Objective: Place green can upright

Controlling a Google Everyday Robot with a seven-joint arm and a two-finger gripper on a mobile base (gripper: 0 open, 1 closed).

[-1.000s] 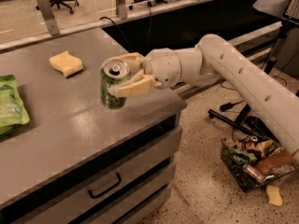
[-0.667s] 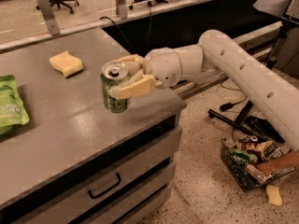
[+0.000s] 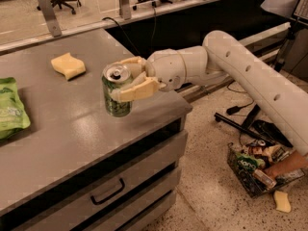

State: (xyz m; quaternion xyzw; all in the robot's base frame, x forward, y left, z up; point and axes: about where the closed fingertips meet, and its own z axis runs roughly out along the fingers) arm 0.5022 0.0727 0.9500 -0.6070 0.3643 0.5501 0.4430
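Note:
The green can [image 3: 116, 91] stands upright on the grey counter [image 3: 62, 129], near its right front part, silver top and pull tab facing up. My gripper [image 3: 129, 78] reaches in from the right at the end of the white arm [image 3: 240, 71]. Its pale fingers [image 3: 137, 90] sit on either side of the can's upper half, shut on it. The can's base looks level with the counter; I cannot tell if it rests on it.
A pale yellow wavy sponge [image 3: 68, 65] lies at the back of the counter. A green snack bag [image 3: 10, 109] lies at the left edge. Drawers [image 3: 110, 191] are below the counter. A wire basket of packets [image 3: 260, 170] sits on the floor at right.
The gripper and can have barely moved; the can stays upright in the fingers at about the same spot.

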